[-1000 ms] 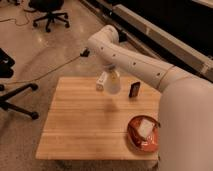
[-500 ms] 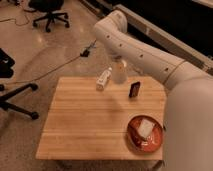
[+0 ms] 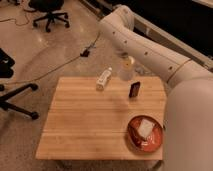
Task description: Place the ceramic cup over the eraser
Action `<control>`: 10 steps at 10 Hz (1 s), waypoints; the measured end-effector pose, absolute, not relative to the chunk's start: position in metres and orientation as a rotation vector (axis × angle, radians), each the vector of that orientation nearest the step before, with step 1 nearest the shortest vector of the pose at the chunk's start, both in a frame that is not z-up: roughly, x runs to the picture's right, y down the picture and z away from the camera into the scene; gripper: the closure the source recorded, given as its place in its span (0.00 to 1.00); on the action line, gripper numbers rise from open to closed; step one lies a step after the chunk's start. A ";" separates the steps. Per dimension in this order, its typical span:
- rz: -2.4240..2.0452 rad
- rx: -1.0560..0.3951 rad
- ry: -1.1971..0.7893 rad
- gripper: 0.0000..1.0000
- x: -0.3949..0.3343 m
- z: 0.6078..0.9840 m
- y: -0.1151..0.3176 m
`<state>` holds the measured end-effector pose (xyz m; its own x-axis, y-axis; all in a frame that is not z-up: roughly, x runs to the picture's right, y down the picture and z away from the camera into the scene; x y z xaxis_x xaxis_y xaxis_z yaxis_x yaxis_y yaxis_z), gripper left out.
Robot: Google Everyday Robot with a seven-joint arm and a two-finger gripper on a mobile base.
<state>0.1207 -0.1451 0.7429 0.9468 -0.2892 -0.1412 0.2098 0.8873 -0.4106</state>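
My gripper (image 3: 125, 64) hangs over the far edge of the wooden table (image 3: 85, 125), at the end of the white arm that comes in from the right. It is shut on a pale ceramic cup (image 3: 125, 72) and holds it high above the tabletop. The eraser (image 3: 134, 90), a small dark block, stands on the table a little in front of and to the right of the cup, apart from it.
A white bottle (image 3: 103, 79) lies on the table to the left of the gripper. A red bowl (image 3: 145, 134) holding a white thing sits at the front right corner. Office chairs (image 3: 47, 12) and a cable lie on the floor behind.
The gripper has moved right with the cup, from over the white bottle towards the eraser. The bottle, eraser and bowl have stayed put.
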 end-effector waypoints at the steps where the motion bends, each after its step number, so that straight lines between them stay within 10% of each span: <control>1: -0.252 -0.407 0.207 1.00 0.128 0.746 -0.143; 10: -0.148 -0.498 0.246 1.00 0.207 0.806 -0.100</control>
